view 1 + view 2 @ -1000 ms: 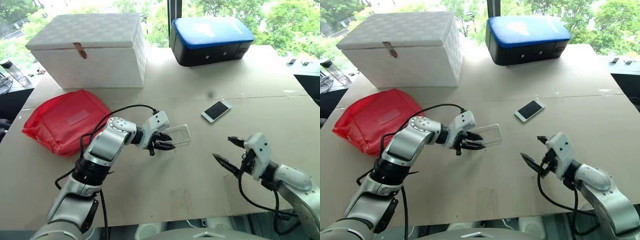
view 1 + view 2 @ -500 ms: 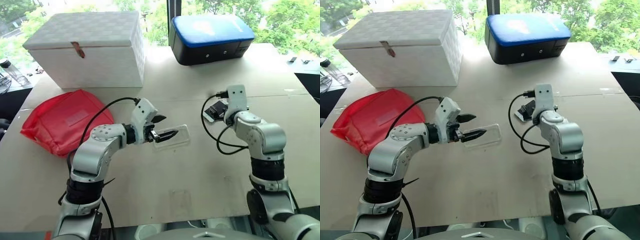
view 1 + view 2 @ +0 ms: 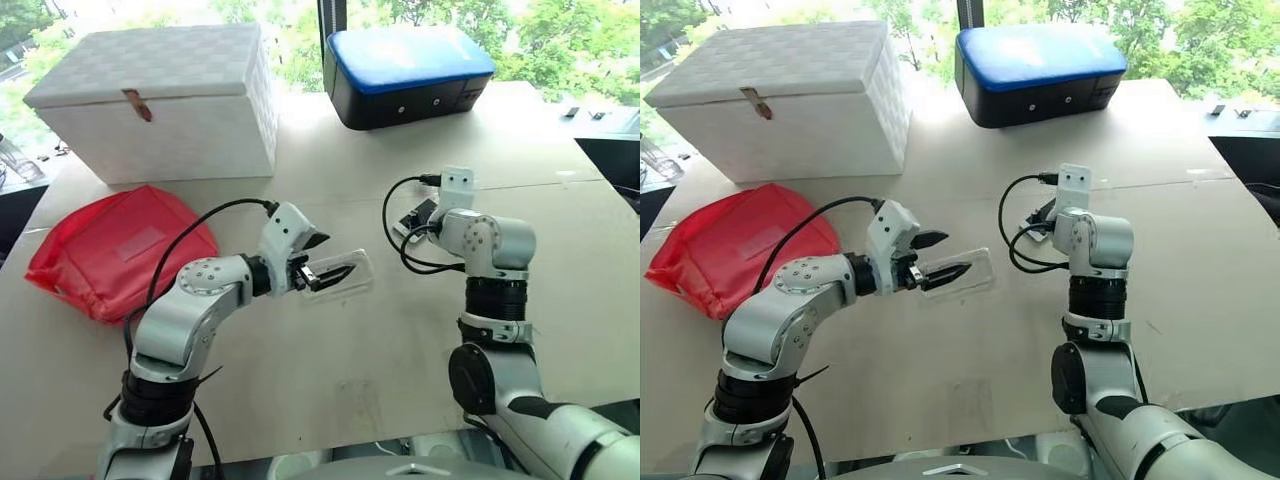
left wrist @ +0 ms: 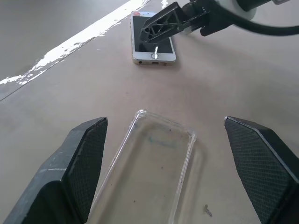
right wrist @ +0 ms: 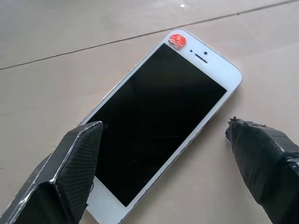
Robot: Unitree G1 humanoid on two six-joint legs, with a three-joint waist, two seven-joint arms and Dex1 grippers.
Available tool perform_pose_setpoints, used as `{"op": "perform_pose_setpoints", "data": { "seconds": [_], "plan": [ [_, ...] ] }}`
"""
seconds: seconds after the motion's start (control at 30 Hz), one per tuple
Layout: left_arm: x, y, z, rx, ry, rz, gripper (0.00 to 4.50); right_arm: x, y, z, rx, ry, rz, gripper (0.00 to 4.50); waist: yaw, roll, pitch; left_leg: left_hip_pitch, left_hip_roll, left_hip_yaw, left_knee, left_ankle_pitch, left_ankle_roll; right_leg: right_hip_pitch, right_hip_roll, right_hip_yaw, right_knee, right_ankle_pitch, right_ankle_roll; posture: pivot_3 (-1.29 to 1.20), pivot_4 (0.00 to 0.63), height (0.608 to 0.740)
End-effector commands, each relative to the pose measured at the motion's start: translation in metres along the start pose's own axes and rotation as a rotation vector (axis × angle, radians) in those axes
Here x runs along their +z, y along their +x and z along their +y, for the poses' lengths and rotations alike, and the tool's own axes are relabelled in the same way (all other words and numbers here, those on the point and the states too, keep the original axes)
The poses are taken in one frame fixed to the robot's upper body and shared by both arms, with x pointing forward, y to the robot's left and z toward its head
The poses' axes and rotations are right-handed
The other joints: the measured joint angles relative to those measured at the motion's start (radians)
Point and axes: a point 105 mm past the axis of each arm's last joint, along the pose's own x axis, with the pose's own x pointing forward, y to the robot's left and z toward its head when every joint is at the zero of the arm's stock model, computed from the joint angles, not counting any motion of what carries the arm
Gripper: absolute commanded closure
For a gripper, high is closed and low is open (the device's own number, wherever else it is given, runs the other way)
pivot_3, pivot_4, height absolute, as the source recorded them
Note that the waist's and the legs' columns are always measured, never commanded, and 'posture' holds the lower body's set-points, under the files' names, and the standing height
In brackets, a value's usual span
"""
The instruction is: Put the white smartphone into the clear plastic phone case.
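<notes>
- Clear plastic phone case lay flat on the tabletop, between the spread fingers of the left gripper; jaws released, nothing held.
- White smartphone lay screen-up on tabletop just beyond the case, w/ a red dot at one end.
- Right gripper hung over phone, jaws wide apart, straddling it; contact unclear.

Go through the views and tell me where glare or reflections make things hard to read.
Left eye view: bright window light washes out the background greenery. Left wrist view: a pale glare streak crosses the table, but the clear plastic phone case is away from it. Right wrist view: the white smartphone's dark glossy screen reads cleanly.
</notes>
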Motion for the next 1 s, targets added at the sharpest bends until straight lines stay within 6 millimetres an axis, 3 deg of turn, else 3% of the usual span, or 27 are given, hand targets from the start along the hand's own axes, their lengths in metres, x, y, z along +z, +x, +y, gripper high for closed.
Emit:
{"op": "perform_pose_setpoints", "data": {
  "seconds": [0.03,0.27,0.4,0.63,0.8,0.9,1.0],
  "plan": [
    [0.013,-0.002,-0.006,-0.008,0.043,-0.033,0.43,0.021,-0.003,0.025,0.081,-0.148,-0.082,0.0,-0.005,0.0,0.0,0.0,0.0,0.0,0.0,0.0,0.0,0.0,0.0,0.0,0.0,0.0,0.0,0.0,0.15,0.74],
    [0.011,-0.003,-0.007,-0.007,0.037,-0.04,0.43,0.018,0.018,0.027,0.088,-0.275,-0.055,0.0,-0.009,0.0,0.0,0.0,0.0,0.0,0.0,0.0,0.0,0.0,0.0,-0.001,-0.001,0.0,0.0,0.0,0.15,0.74],
    [0.007,-0.004,-0.006,0.0,0.034,-0.033,0.43,0.012,0.02,0.016,0.069,-0.36,-0.035,0.0,-0.011,0.0,0.0,0.0,0.0,0.0,0.0,0.0,0.0,0.0,0.0,-0.001,-0.001,0.0,0.0,0.0,0.15,0.74],
    [0.004,-0.004,-0.009,-0.009,0.028,-0.033,0.43,-0.006,-0.008,-0.024,0.07,-0.497,-0.007,0.0,0.019,0.0,0.0,-0.002,0.0,-0.002,0.0,0.0,0.0,0.0,-0.001,-0.002,-0.004,0.0,0.0,0.0,0.15,0.74],
    [0.005,-0.002,-0.011,-0.031,0.036,-0.042,0.43,-0.023,-0.021,-0.058,0.021,-0.474,0.054,0.0,0.021,0.0,0.0,-0.003,0.0,-0.003,0.001,0.0,0.0,0.0,-0.001,-0.003,-0.004,0.0,0.0,0.0,0.15,0.74],
    [0.009,-0.001,-0.016,-0.074,0.044,-0.072,0.43,-0.023,-0.023,-0.069,0.0,-0.437,0.054,0.0,0.023,-0.001,0.0,-0.003,0.0,-0.003,0.001,0.0,0.0,0.001,-0.001,-0.003,-0.004,0.0,0.0,0.0,0.15,0.74],
    [0.014,-0.004,-0.021,-0.115,0.062,-0.121,0.43,-0.013,-0.021,-0.062,0.062,-0.356,-0.026,0.0,0.027,-0.001,0.0,-0.003,0.0,-0.002,0.001,0.0,0.0,0.001,-0.001,-0.003,-0.004,0.0,0.0,0.0,0.15,0.74]
  ]
}}
